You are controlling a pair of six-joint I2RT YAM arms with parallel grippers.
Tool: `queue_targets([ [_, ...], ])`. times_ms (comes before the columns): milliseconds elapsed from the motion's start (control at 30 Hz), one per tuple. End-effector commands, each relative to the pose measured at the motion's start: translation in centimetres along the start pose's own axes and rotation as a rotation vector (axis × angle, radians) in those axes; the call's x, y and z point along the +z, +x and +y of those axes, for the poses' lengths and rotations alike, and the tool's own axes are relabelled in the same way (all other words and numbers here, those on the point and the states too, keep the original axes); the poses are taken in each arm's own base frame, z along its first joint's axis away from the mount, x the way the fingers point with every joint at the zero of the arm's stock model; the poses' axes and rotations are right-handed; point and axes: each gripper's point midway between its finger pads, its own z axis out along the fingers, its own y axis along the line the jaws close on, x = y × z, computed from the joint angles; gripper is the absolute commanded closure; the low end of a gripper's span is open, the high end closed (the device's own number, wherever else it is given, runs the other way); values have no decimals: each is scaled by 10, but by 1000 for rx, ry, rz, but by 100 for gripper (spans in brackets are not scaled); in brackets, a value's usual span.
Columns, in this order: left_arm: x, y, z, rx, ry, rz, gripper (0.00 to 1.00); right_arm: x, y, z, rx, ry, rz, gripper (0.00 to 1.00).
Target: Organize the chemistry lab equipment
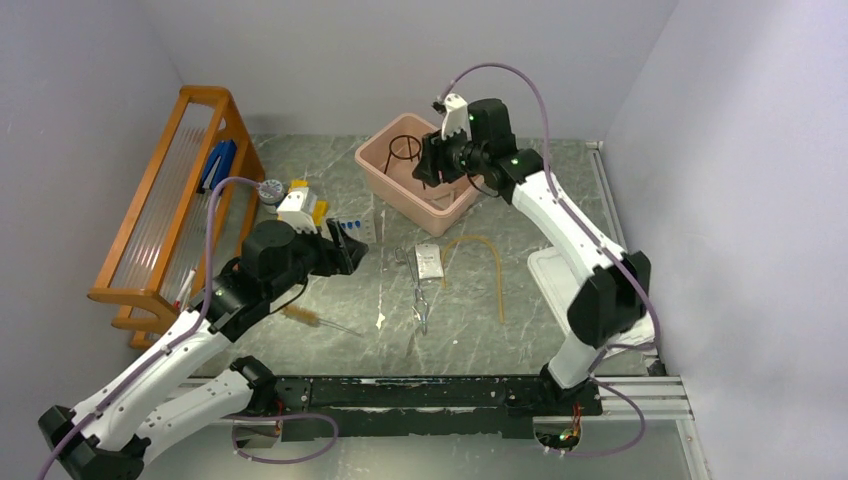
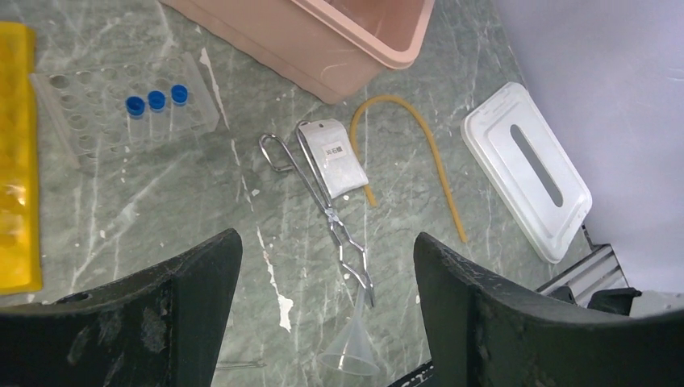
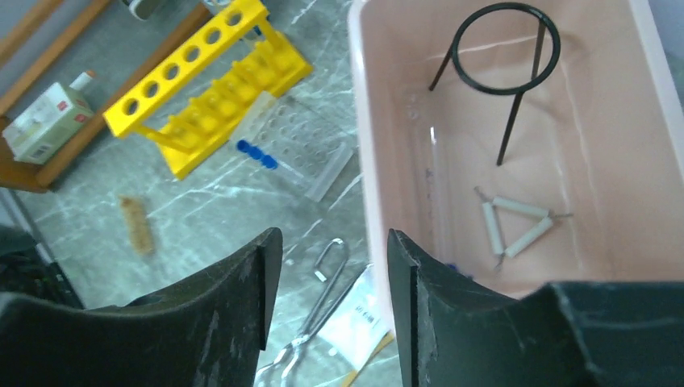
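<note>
The black wire tripod [image 3: 504,60] and the white triangle [image 3: 512,222] lie inside the pink tub [image 1: 445,205]. My right gripper [image 1: 432,162] is open and empty above the tub's near-left rim [image 3: 364,161]. My left gripper [image 1: 345,252] is open and empty above the table, near the clear rack with three blue-capped tubes [image 2: 155,101]. The yellow tube rack [image 3: 210,89] lies beside it. The metal tongs [image 2: 323,201], a white packet [image 2: 335,157], the tan tubing [image 2: 427,145] and a clear funnel [image 2: 351,343] lie mid-table. The brown-bristle brush [image 1: 305,317] lies near the left arm.
A wooden drying rack [image 1: 170,200] stands along the left wall, with a small box [image 3: 44,121] by it. The white rectangular lid [image 2: 524,165] lies at the right under the right arm. Walls close in on three sides.
</note>
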Motion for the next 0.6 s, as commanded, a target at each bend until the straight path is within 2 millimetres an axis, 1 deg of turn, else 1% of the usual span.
queue_targets([
  [0,-10,-6,12,41,-47,-42,18,-34,-12,24,117,148,-87,44],
  [33,-11,-7,14,44,-52,-48,18,-40,-10,33,120,169,-93,43],
  [100,-12,-8,15,50,-56,-53,18,-52,-3,43,132,239,-113,38],
  [167,-14,-8,15,52,-57,-55,18,-60,9,47,165,300,-115,35],
  [233,-15,-8,15,54,-57,-55,18,-66,29,48,208,352,-91,34],
  [333,-17,-7,18,55,-69,-53,18,-75,72,40,266,465,-30,31],
  [367,-17,-7,20,54,-76,-54,18,-74,88,43,287,466,2,31],
  [467,-16,-4,24,47,-91,-55,18,-58,140,69,290,428,153,32],
  [500,-16,-3,25,46,-93,-53,18,-52,156,74,284,440,192,32],
  [567,-14,-2,26,45,-98,-49,18,-40,180,86,290,437,233,32],
])
